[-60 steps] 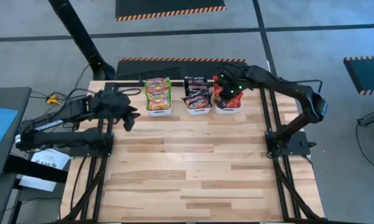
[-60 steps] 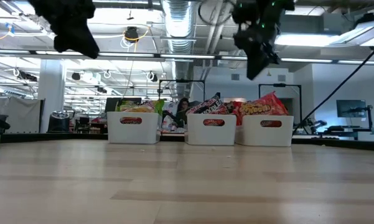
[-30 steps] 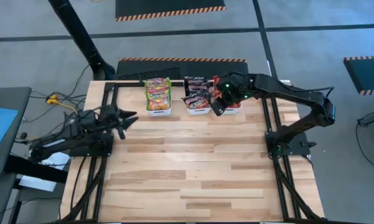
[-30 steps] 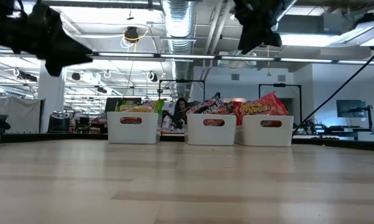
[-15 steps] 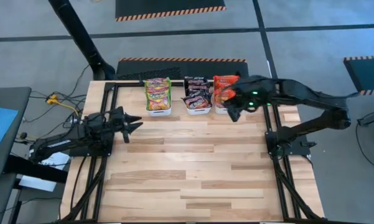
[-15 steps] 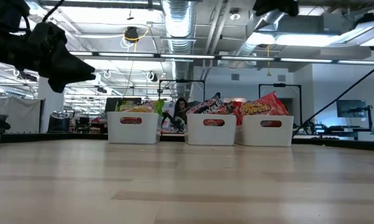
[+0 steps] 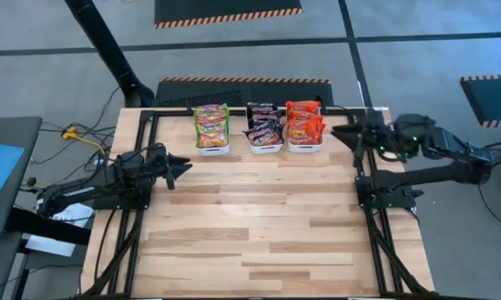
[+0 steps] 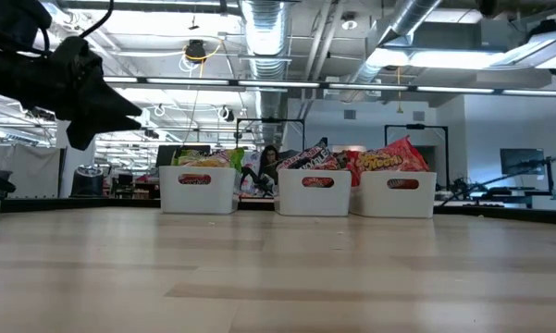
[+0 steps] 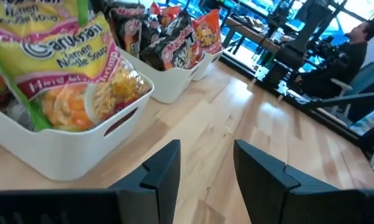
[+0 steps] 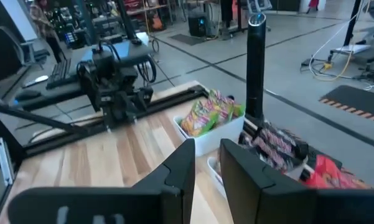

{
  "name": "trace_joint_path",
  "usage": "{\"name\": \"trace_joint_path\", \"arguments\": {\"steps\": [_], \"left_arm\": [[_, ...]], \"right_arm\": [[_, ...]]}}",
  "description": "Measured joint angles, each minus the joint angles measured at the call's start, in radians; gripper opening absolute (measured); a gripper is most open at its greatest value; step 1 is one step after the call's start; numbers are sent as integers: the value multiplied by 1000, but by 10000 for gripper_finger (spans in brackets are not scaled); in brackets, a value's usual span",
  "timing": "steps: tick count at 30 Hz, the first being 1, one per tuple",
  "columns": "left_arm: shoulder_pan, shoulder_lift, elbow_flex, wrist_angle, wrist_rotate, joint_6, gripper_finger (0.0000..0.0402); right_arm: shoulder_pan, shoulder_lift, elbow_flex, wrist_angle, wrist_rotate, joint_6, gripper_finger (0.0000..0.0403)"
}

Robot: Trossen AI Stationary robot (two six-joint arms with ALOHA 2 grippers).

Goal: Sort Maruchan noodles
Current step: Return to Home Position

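Observation:
The Maruchan noodles stand sorted in three white tubs along the table's far edge: green-edged packets (image 7: 211, 125) (image 9: 62, 68) in the left one, black packets (image 7: 263, 129) (image 9: 155, 40) in the middle one, red-orange packets (image 7: 303, 123) (image 8: 393, 159) in the right one. My left gripper (image 7: 182, 164) (image 9: 208, 168) hangs open near the table's left edge. It points nearly level across the table, with nothing between its fingers. My right gripper (image 7: 340, 133) (image 10: 206, 165) is open and holds nothing. It is drawn back to the right frame rail, right of the red-orange tub.
Black frame rails (image 7: 142, 179) (image 7: 363, 179) run along the table's left and right sides. Bare wood (image 7: 258, 225) lies between the tubs and the near edge. A dark mat (image 7: 200, 96) lies beyond the far edge. A seated person (image 9: 361, 37) shows past the table.
My right gripper has drawn back from above the red-orange tub toward the table's right edge, tipping up nearly level, and the red-orange packets now show uncovered. My left gripper has sunk a little near the left edge. The packets have stayed in their tubs.

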Motion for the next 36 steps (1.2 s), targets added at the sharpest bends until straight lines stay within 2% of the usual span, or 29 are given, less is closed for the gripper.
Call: {"name": "trace_joint_path", "arguments": {"steps": [5,12,15,20,29,36], "left_arm": [[0,7,0,-1,-1,6,135],[0,7,0,-2,-2,239,135],[0,7,0,-1,-4,290,135],[0,7,0,0,-37,317,135],[0,7,0,4,-78,322,135],[1,7,0,5,-93,411,135]], "right_arm": [[0,-206,-201,35,-5,2,102],[0,-432,-488,188,-16,53,102],[0,-508,-599,248,-24,85,102],[0,-618,-723,343,-110,138,102],[0,-629,-831,421,-255,193,102],[6,-629,-932,495,-251,222,102]]}}
